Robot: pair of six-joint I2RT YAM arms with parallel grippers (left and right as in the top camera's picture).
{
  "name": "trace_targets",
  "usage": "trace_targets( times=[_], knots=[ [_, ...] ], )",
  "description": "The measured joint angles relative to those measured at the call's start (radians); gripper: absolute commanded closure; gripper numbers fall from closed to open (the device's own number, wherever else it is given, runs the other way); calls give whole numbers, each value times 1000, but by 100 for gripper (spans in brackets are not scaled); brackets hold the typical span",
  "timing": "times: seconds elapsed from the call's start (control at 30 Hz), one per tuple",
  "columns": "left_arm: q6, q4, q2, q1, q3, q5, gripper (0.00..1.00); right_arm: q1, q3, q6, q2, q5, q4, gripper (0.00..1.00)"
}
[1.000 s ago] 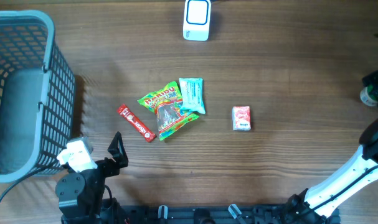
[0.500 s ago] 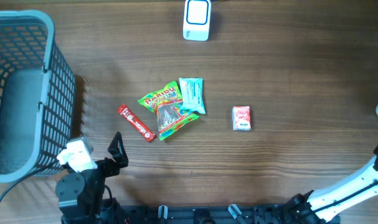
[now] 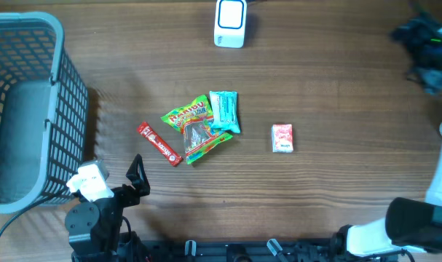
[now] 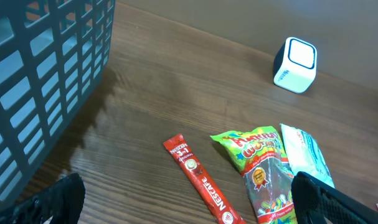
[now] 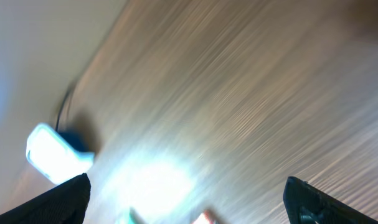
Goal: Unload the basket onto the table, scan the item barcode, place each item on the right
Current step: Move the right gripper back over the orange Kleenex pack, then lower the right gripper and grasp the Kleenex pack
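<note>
Right wrist view is smearing badly: the right gripper point(image 5: 185, 208) is showing only dark fingertips point(image 5: 61, 199), spread wide, and the scanner point(image 5: 51, 154) as a pale blob. The left gripper point(image 4: 189, 199) is also gaping, empty, near the basket point(image 3: 57, 44). The Haribo bag point(image 3: 194, 125) is lying mid-table, touching a teal packet point(image 3: 224, 110).

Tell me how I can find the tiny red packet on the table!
Start at the big grey basket on the left, then go right past the heap of sweets in the middle of the table. Just beyond lies the tiny red packet. It is squarish and lies alone, unlike the long red stick left of the heap.
</note>
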Motion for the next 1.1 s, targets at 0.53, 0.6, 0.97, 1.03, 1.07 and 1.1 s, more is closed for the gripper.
trace_targets(
  times=[0.53,0.6,0.97,1.03,1.07,1.1],
  knots=[
    [0,0,0,0,0,0,0,495,-373,-82,232,-12,203,0],
    [0,0,0,0,0,0,0,495,-378,-136,261,-31,202,0],
    [0,0,0,0,0,0,0,495,-383,-217,283,-45,78,0],
    [0,0,0,0,0,0,0,495,-383,-100,283,-71,67,0],
    [0,0,0,0,0,0,0,495,-383,-59,283,-103,67,0],
    [0,0,0,0,0,0,0,495,-383,-24,283,-139,74,0]
  ],
)
